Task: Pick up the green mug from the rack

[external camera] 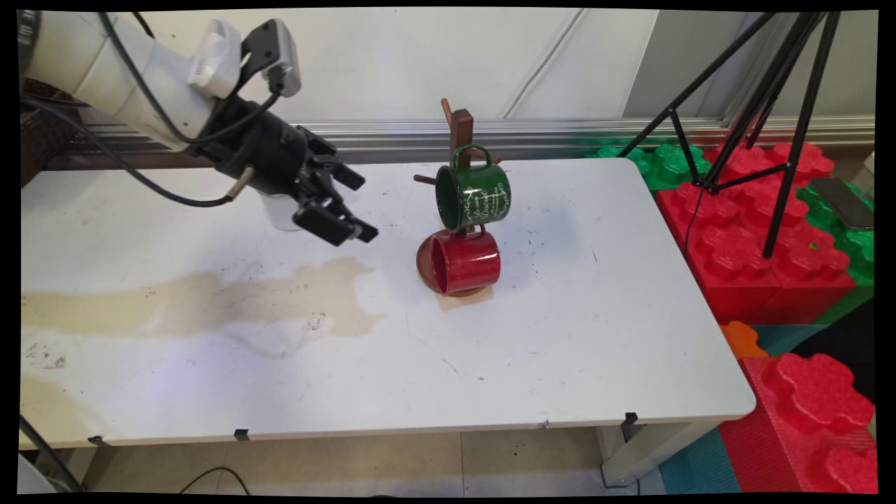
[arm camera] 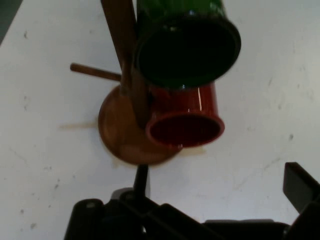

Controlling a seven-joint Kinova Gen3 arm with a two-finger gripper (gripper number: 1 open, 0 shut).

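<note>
Black gripper (external camera: 348, 210) hung above table (external camera: 574, 336), fingers spread wide, holding nothing, left of mug rack (external camera: 458, 140). White cup (external camera: 278, 210) stood on table behind gripper, partly hidden. Green mug (external camera: 474, 196) hung on wooden rack peg, mouth toward gripper. Red mug (external camera: 465, 260) hung just below green one, over rack's round base (arm camera: 122, 135). Arm's brownish shadow spread across table's left. Red and green foam blocks (external camera: 756, 231) and black tripod (external camera: 777, 105) stood at right.

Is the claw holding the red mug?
No, the claw hangs open and empty, left of the red mug on the wooden mug tree.
</note>
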